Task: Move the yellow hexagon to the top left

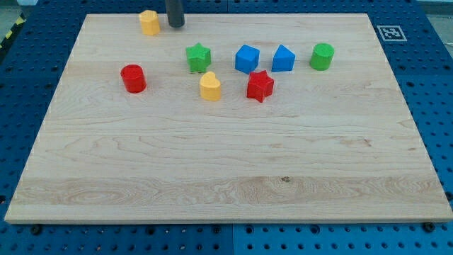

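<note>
The yellow hexagon (149, 22) sits near the view's top edge of the wooden board (226, 177), left of centre. My tip (175, 25) is just to the right of the hexagon, a small gap apart. The rod comes down from the view's top edge.
A red cylinder (133, 78) is at the left. A green star (199, 57), a yellow heart-shaped block (210, 86), a red star (260, 86), two blue blocks (247, 58) (283, 58) and a green cylinder (322, 56) lie across the upper middle.
</note>
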Tool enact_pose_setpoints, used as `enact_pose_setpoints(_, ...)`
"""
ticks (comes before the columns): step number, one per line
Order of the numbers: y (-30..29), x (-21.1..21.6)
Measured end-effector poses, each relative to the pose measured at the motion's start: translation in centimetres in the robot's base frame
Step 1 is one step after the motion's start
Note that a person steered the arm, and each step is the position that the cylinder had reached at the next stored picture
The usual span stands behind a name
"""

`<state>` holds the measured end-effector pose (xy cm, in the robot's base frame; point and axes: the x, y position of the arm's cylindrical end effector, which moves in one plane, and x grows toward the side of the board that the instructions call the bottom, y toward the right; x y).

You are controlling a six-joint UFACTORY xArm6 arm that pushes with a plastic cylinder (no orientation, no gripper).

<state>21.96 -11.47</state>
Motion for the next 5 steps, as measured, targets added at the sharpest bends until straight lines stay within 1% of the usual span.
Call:
enact_pose_setpoints(1, -2.0, 0.0)
enact_pose_setpoints(3, -1.2, 0.1)
enact_pose_setpoints(5, -0.5, 2.0)
